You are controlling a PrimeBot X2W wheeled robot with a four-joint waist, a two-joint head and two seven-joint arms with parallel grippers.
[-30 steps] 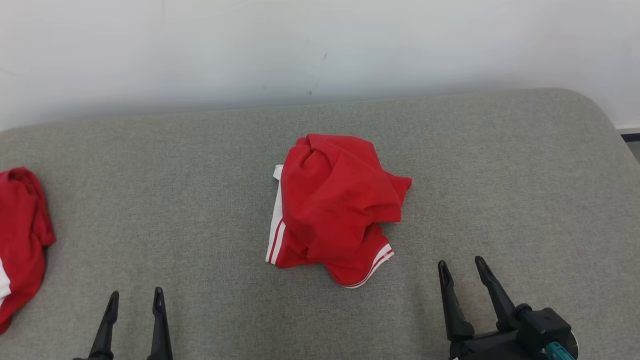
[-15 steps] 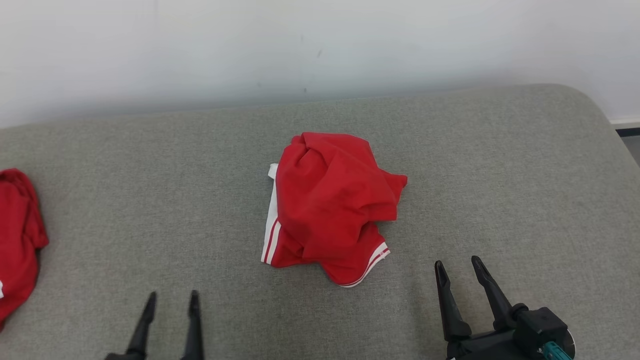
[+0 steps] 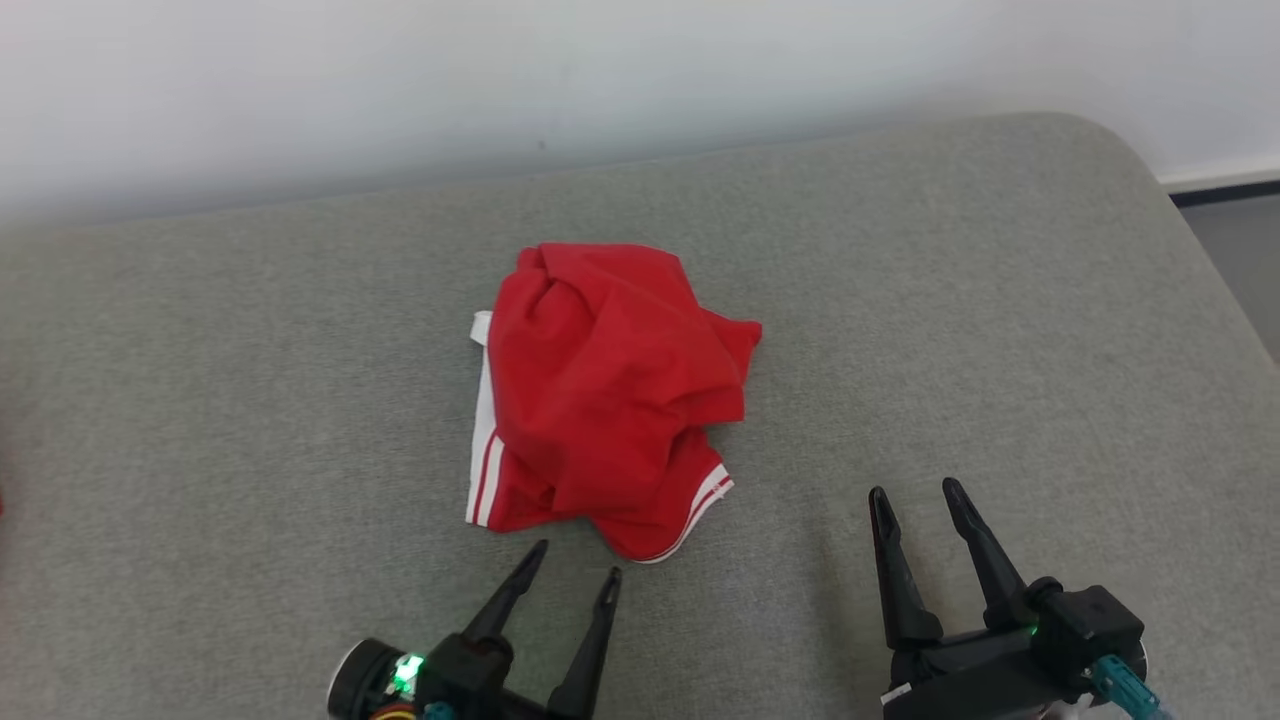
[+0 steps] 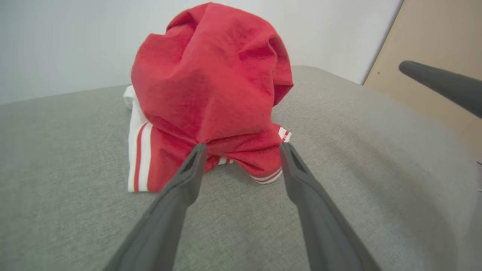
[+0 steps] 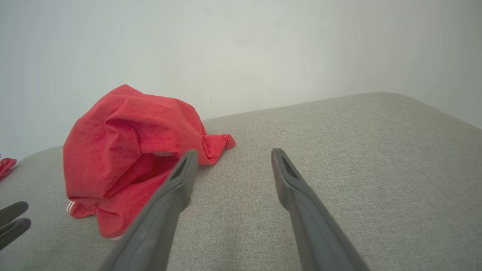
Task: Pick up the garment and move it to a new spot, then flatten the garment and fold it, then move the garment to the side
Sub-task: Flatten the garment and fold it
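A crumpled red garment (image 3: 605, 390) with white stripe trim lies heaped in the middle of the grey cushioned surface (image 3: 250, 400). In the left wrist view the garment (image 4: 211, 98) rises just beyond my fingertips. My left gripper (image 3: 577, 563) stands open just short of the heap's near edge, holding nothing. My right gripper (image 3: 915, 492) is open too, to the right of the heap and apart from it. The right wrist view has the garment (image 5: 131, 150) to its left, with my right gripper (image 5: 231, 155) over bare fabric.
A white wall (image 3: 600, 70) runs behind the surface. The surface's rounded right corner (image 3: 1130, 150) drops off toward a dark floor strip. A scrap of another red cloth (image 5: 5, 165) shows far left in the right wrist view. Bare grey fabric lies on both sides of the heap.
My left gripper has moved right and forward, up to the heap's near edge. The head camera has turned, shifting the scene left and taking the second red cloth out of view. The right gripper barely moved.
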